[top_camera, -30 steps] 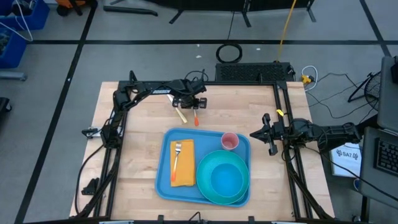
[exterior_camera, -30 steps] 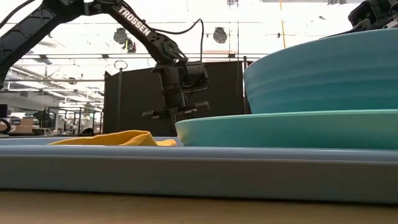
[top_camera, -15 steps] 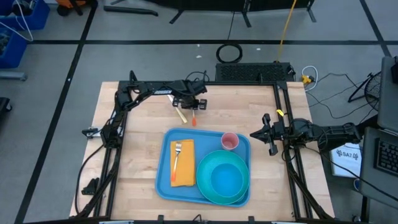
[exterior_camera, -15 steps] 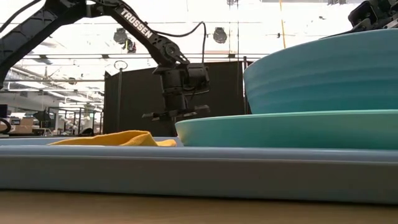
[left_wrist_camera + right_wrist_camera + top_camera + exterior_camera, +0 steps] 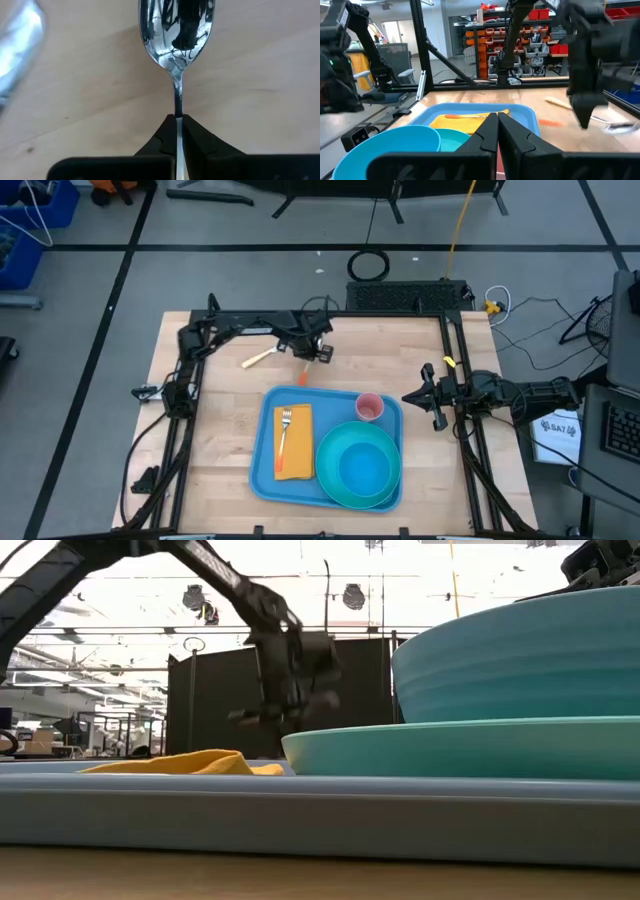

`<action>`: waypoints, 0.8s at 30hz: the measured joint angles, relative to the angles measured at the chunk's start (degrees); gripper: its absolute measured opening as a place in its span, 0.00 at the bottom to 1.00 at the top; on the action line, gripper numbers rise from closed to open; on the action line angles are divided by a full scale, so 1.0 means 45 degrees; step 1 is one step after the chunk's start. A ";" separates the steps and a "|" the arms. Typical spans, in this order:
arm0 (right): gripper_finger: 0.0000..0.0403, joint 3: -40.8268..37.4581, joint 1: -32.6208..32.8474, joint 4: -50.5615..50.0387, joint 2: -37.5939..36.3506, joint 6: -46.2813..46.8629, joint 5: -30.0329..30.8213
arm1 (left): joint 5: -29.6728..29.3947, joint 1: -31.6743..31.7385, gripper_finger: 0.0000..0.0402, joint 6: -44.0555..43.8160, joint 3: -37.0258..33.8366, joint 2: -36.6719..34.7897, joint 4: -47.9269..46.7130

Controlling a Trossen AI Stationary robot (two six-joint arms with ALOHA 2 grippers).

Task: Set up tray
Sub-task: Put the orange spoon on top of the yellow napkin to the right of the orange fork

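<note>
The blue tray (image 5: 338, 404) lies at the table's near middle. It holds a yellow napkin (image 5: 293, 448) with a fork, a pink cup (image 5: 370, 407), and a turquoise bowl on a turquoise plate (image 5: 360, 465). My left gripper (image 5: 312, 352) is beyond the tray's far edge, shut on a spoon (image 5: 176, 35) with an orange handle (image 5: 303, 372). A cream-handled knife (image 5: 258, 358) lies flat on the table to its left. My right gripper (image 5: 408, 395) waits shut and empty, right of the tray. My left gripper pinches the spoon's thin metal neck (image 5: 178, 102) between its two fingers, just behind the bowl. The fingers come from above. The bowl sticks out past the fingertips and the orange handle end (image 5: 303, 372) points toward the tray. Whether the spoon is clear of the table I cannot tell.
Bare wood lies left and right of the tray. Dark frame rails (image 5: 185, 410) run along both table sides, and the left arm's links (image 5: 240, 325) stretch across the far left part.
The cream-handled knife, which lay beside the spoon under my left gripper, has swung and slid toward the table's left. The spoon's orange handle has shifted a little left. My left gripper is blurred with motion and stands slightly higher in the low view.
</note>
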 joint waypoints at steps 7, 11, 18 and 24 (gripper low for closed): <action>0.01 0.0002 0.0000 -0.0056 0.0002 0.0000 0.0010 | -0.0935 -0.0860 0.02 0.0262 0.0051 -0.1979 -0.0225; 0.01 0.0004 0.0000 -0.0062 0.0005 0.0000 0.0024 | -0.1946 -0.2346 0.02 -0.0441 0.0096 -0.2981 -0.0442; 0.01 0.0005 0.0000 0.0007 0.0019 0.0000 0.0009 | -0.4108 -0.6205 0.02 -0.4267 -0.0107 -0.3148 -0.0775; 0.01 0.0005 0.0000 -0.0012 0.0019 0.0005 -0.0005 | -0.5342 -0.8868 0.02 -0.8799 -0.0600 -0.3145 -0.1708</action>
